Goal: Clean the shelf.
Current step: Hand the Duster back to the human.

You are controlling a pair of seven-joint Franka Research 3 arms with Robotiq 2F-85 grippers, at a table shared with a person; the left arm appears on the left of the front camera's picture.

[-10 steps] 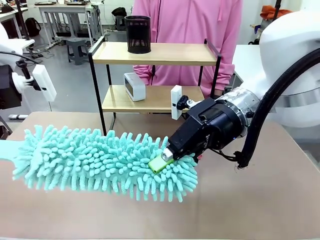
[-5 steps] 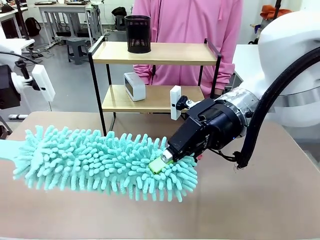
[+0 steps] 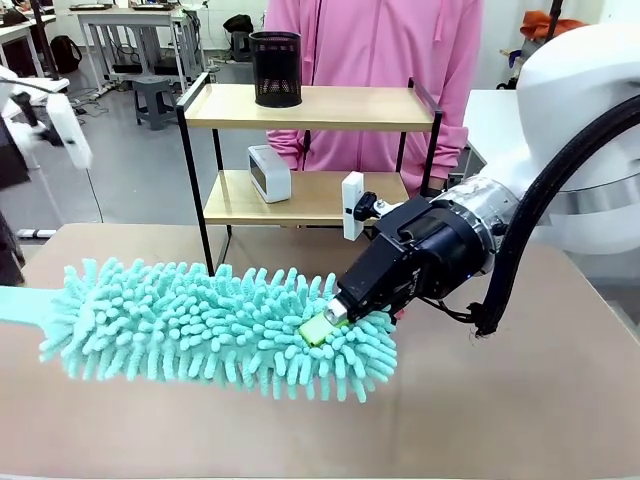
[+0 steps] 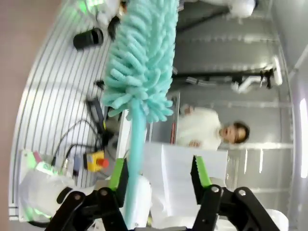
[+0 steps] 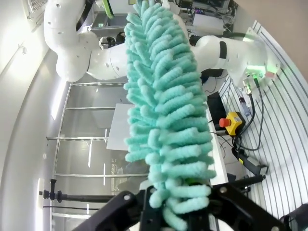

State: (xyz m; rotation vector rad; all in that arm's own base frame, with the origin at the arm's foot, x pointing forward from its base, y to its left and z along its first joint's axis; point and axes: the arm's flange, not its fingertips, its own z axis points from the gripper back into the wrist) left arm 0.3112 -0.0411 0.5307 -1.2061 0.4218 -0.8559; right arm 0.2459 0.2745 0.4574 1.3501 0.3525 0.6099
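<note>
A grey polished floor (image 3: 140, 165) stretches behind the brown tabletop (image 3: 520, 400). At the far left stand white metal-framed workbenches (image 3: 140, 25) with a small grey stool (image 3: 155, 100) beside them. A white table (image 3: 490, 120) sits at the right under bright, even light

The left pincer (image 4: 159, 175) has let go of the duster's handle (image 4: 134, 159) and lifted.

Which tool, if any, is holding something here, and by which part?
The right tool is shut on the teal duster at the tip of its fluffy head. The left tool is open around the handle, not gripping.
</note>
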